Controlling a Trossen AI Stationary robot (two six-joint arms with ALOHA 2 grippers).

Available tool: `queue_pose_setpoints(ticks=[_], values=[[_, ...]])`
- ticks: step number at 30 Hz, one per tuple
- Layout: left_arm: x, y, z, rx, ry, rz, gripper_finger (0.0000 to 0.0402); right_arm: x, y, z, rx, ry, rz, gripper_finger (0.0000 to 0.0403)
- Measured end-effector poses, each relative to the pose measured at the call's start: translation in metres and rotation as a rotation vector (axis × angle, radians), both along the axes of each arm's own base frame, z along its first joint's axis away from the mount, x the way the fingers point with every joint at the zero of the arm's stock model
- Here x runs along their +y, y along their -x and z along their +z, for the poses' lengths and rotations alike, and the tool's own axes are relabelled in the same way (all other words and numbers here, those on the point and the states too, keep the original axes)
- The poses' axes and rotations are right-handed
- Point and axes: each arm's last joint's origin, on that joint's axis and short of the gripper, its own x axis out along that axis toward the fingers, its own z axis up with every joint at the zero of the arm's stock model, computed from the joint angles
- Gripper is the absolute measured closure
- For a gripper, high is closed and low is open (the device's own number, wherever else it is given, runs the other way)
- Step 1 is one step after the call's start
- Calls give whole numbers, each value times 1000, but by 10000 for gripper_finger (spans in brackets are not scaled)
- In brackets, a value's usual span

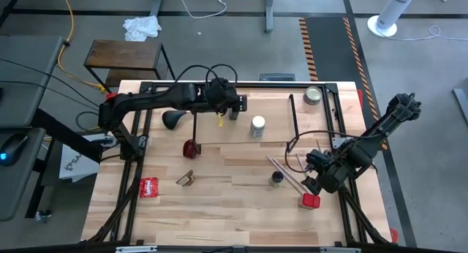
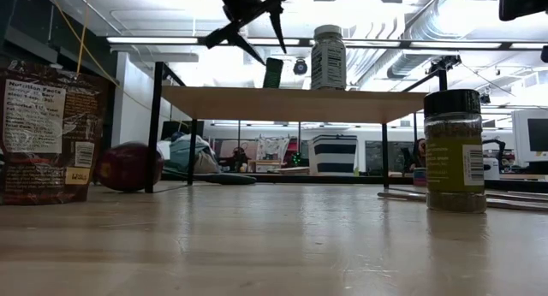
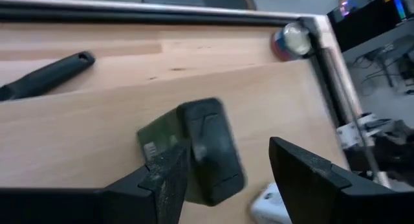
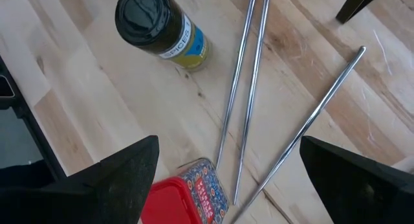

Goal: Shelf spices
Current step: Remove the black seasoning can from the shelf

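High view shows the shelf [image 1: 278,121] standing across the far half of the counter [image 1: 219,209], its long board running left to right, with a white-capped clear jar [image 1: 257,126] upright near its middle and a dark black-capped jar [image 1: 234,111] just to that jar's left. The left gripper [image 1: 232,105] hangs directly over this dark jar; in the left wrist view the jar [image 3: 204,149] sits between the two fingers [image 3: 165,179], which are spread about it with a gap showing on at least one side, so I judge the jar set down or about to be let go rather than firmly pinched, though contact on the near finger cannot be ruled out. Still off the shelf are a second black-capped jar [image 1: 276,178] standing on the counter in front of the shelf, and a red-capped tin standing nearer the front edge. The right gripper [image 1: 316,181], its fingers wide apart and empty, hovers just right of the standing jar and just above the red-capped tin; the right wrist view puts both between and ahead of its fingers, beside thin metal rods [image 4: 249,88]. The right arm is plainly the nearer one for either. A brown food pouch [image 1: 185,179] and a red packet [image 1: 149,186] lie toward the left front.
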Motion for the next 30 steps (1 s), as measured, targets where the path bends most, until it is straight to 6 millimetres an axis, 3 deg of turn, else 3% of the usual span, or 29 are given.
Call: queue_pose_setpoints(ticks=[3, 10, 19, 25, 30], values=[[-3, -1, 7, -18, -22, -21, 198, 0, 0, 0, 0, 0, 0, 32], [-6, 1, 4, 31, -49, -9, 198, -4, -3, 0, -1, 0, -31, 32], [-8, -17, 22, -200, -125, -67, 208, -13, -11, 0, -9, -2, -83, 32], [0, -14, 12, -106, -106, -72, 241, -13, -14, 1, -28, -11, -87, 32], [0, -18, 8, -98, -82, -126, 294, -13, -15, 2, -47, -11, -105, 32]])
